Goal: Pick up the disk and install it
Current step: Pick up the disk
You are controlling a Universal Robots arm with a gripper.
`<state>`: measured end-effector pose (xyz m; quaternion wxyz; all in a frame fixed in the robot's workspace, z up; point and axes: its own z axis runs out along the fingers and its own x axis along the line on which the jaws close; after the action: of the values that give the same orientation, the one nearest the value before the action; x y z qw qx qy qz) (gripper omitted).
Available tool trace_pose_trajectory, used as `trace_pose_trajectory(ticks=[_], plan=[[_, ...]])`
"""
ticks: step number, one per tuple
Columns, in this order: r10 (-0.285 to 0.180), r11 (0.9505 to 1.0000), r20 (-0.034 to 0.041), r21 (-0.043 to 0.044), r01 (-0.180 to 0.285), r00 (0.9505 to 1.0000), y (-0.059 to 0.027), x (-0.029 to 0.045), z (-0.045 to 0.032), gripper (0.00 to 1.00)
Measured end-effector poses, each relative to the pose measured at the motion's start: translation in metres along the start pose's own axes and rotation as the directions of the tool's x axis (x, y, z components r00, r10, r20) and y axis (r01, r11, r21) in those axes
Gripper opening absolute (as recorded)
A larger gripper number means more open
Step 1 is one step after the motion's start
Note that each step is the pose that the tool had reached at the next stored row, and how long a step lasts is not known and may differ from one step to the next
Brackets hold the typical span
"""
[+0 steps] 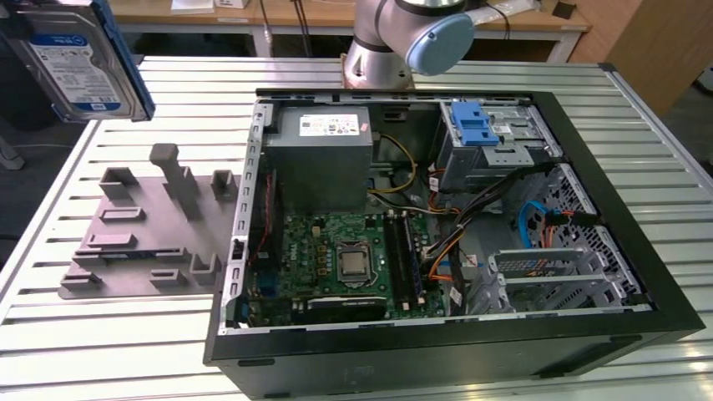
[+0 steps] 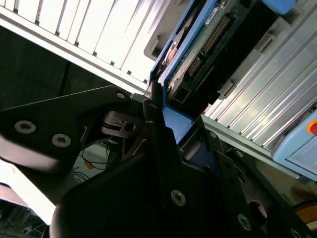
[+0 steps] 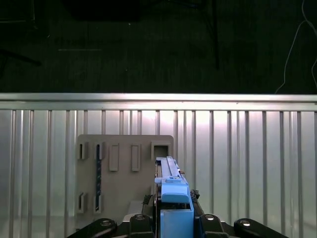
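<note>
Your tool [image 3: 176,220] is closed on the disk [image 3: 170,173], its fingers pressing the blue rails from both sides, as both wrist views show. In the exterior view the disk [image 1: 76,63] hangs in the air with its label facing out, over the worktop's [image 1: 112,334] far corner at the exterior view's left. Beneath it, a gray holder plate [image 1: 145,242] lies on the worktop near that left edge, just beside the open computer case [image 1: 446,355].
</note>
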<state>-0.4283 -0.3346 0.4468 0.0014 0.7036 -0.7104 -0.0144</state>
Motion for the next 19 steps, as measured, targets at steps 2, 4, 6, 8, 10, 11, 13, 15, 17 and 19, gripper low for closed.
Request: trace_pose_trajectory(ticks=[2, 4, 6, 8, 10, 11, 13, 15, 17, 19], plan=[[0.0, 1.0, 0.0, -0.0001, 0.0, 1.0, 0.0001, -0.0001, -0.0041, 0.36], [0.0, 1.0, -0.0001, -0.0001, 0.0, 1.0, 0.0002, -0.0002, -0.0085, 0.36], [0.0, 1.0, 0.0, 0.0, 0.0, 1.0, 0.0003, -0.0002, -0.0125, 0.36], [0.0, 1.0, 0.0, 0.0, 0.0, 1.0, 0.0004, -0.0003, -0.0163, 0.36], [0.0, 1.0, 0.0, 0.0, 0.0, 1.0, 0.0004, -0.0004, -0.0194, 0.36], [0.0, 1.0, 0.0, -0.0001, 0.0, 1.0, 0.0003, -0.0004, -0.0206, 0.36], [0.0, 1.0, -0.0001, -0.0002, 0.0, 1.0, -0.0002, -0.0002, -0.0223, 0.36], [0.0, 1.0, -0.0001, -0.0001, 0.0, 1.0, -0.0011, 0.0002, -0.0235, 0.36], [0.0, 1.0, 0.0, 0.0001, 0.0, 1.0, -0.0023, 0.0006, -0.0243, 0.36], [0.0, 1.0, -0.0001, -0.0001, 0.0, 1.0, -0.0036, 0.0012, -0.0254, 0.36]])
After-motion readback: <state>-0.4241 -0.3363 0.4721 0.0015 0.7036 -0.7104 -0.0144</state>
